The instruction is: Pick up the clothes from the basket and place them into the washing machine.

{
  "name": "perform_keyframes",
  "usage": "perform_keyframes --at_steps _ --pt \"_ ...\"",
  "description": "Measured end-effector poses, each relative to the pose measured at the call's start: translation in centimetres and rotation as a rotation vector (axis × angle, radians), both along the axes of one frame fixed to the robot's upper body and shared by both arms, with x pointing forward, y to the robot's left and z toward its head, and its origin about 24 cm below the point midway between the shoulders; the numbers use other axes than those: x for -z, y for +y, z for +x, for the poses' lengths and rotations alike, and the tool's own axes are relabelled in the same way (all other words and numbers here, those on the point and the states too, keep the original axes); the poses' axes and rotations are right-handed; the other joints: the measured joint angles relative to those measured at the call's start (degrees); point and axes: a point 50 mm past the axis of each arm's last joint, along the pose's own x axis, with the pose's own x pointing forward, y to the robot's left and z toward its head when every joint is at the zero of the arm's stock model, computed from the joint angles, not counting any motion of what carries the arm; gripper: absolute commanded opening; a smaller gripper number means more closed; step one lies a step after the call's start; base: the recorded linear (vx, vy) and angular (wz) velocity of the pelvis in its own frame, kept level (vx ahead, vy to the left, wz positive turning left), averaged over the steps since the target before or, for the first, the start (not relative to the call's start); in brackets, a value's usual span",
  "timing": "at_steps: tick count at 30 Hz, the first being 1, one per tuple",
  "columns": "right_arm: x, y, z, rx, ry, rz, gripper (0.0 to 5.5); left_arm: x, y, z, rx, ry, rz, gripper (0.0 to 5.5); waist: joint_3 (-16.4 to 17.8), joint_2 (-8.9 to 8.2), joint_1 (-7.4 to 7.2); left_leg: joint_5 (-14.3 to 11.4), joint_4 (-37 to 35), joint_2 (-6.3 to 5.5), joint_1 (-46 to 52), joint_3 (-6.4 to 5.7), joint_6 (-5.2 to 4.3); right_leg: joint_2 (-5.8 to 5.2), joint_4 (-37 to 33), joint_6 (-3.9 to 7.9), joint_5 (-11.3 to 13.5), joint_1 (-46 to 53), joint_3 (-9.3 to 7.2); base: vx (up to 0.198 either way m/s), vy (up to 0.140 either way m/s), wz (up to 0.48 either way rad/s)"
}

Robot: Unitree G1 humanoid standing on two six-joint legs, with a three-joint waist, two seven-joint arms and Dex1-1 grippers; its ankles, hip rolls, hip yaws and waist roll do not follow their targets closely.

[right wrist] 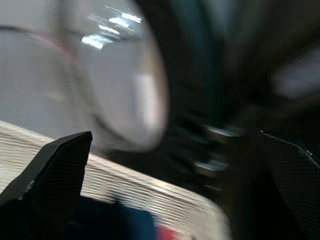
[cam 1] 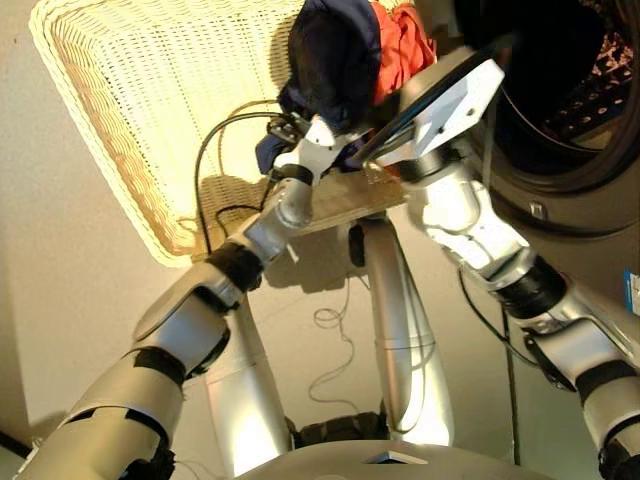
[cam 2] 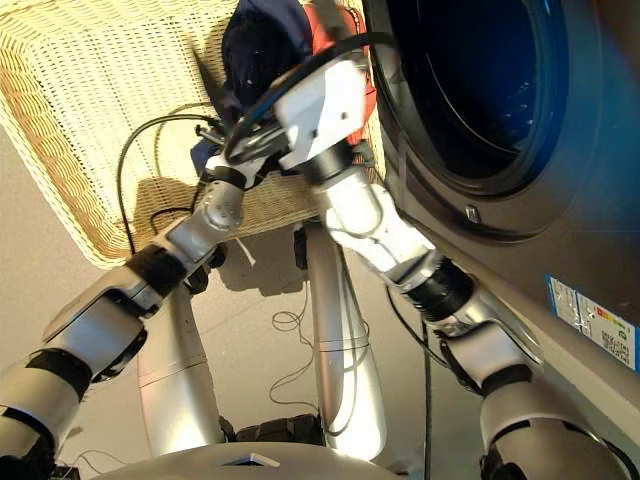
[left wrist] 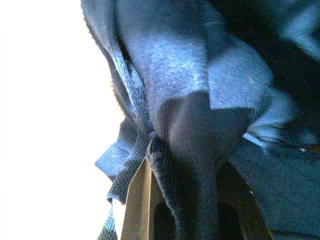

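The cream wicker basket (cam 1: 130, 110) lies ahead on the left. At its right end, close to the machine, the clothes are heaped. A navy blue garment (cam 1: 335, 50) bulges on top, and the orange-red one (cam 1: 402, 45) lies beside it. I cannot single out the black garment. My left gripper (cam 1: 287, 128) sits at the heap's near edge, shut on a fold of the navy garment (left wrist: 185, 65). My right gripper (right wrist: 180, 165) hovers open over the basket's end beside the heap, its fingertips (right wrist: 65, 160) apart and nothing between them. The washing machine (cam 2: 480, 100) stands open on the right, its drum dark.
The basket's near end is a wicker wall. A black cable (cam 1: 212, 150) loops over the wicker beside my left wrist. A thin white cord (cam 1: 335, 330) trails on the floor. The machine's grey front (cam 2: 560, 240) runs close along my right arm.
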Motion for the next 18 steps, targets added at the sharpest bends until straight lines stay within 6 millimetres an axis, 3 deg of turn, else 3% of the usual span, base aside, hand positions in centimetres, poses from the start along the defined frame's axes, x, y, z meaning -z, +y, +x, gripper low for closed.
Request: perform_keyframes --at_steps 6,11,15,18 --pt "1.8 -2.8 0.2 0.109 0.057 0.064 5.50 -1.3 2.2 -3.3 0.038 -0.110 -0.078 0.00 -0.03 0.34 2.87 0.26 -1.51 -0.33 2.78 -0.97 -0.43 -0.97 -0.25 -0.48 -1.12 2.94 -1.38 0.000 0.000 0.000" --pt "3.0 -5.2 0.1 0.183 0.100 0.115 5.50 -1.8 3.8 -5.8 0.053 -0.170 -0.083 0.00 -0.02 0.49 4.09 0.49 -2.77 -1.09 4.28 -1.28 -0.46 -1.69 -0.55 -0.50 -1.78 4.41 -1.75 0.004 0.002 0.038" --pt "3.2 -5.8 0.1 0.202 0.106 0.084 5.50 -2.3 4.5 -6.9 0.074 -0.202 -0.083 0.00 0.07 0.74 4.73 0.67 -3.12 -1.37 4.46 -1.97 -0.63 -2.11 -0.33 -1.06 -1.61 4.79 -2.37 -0.021 -0.006 0.024" --pt "3.1 -6.0 -0.1 0.177 0.120 -0.006 5.50 -3.7 4.1 -7.7 0.126 -0.258 -0.103 0.00 0.10 0.85 5.50 0.79 -3.20 -1.78 4.30 -2.42 -0.62 -2.29 -0.38 -0.76 -2.07 4.90 -2.72 -0.061 -0.012 0.052"
